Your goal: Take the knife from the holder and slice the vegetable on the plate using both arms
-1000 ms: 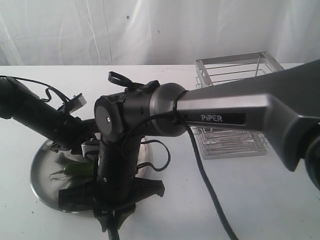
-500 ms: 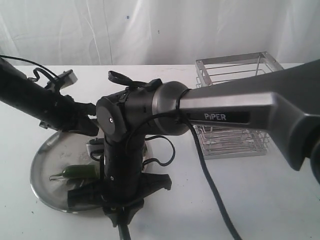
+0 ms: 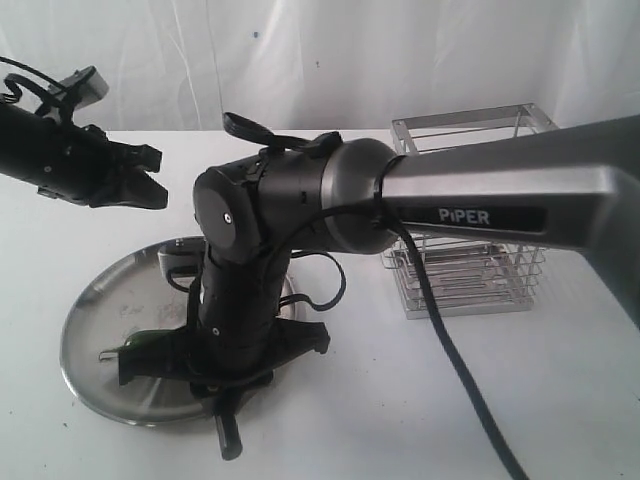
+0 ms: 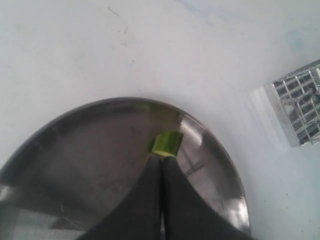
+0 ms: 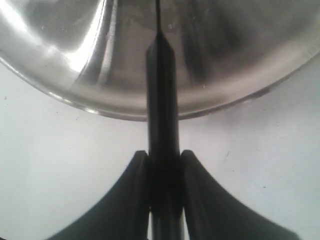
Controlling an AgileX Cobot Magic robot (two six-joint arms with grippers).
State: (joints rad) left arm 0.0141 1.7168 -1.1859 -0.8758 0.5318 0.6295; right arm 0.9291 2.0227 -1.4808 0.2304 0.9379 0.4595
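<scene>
The steel plate [image 3: 100, 300] lies at the left front of the table. On it rests the green vegetable [image 3: 135, 343] with its thin stem, partly hidden by my right arm. My right gripper [image 3: 225, 395] hangs low over the plate's near rim, shut on the knife's black handle [image 5: 162, 100]; the thin blade [image 5: 158, 15] reaches over the plate [image 5: 225, 60]. My left gripper [image 3: 155, 190] is raised above and left of the plate, shut and empty, with a short cut piece of the vegetable [image 4: 167, 144] on the plate below. The wire holder [image 3: 470, 250] stands at the right.
The big "PiPER" arm [image 3: 480, 210] stretches from the right across the front of the holder and covers the plate's right half. A black cable [image 3: 450, 360] hangs from it over the white table. A white curtain closes the back.
My left gripper has lifted off the vegetable and pulled up and to the left, away from the plate. The right arm has shifted slightly, still over the plate with the knife.
</scene>
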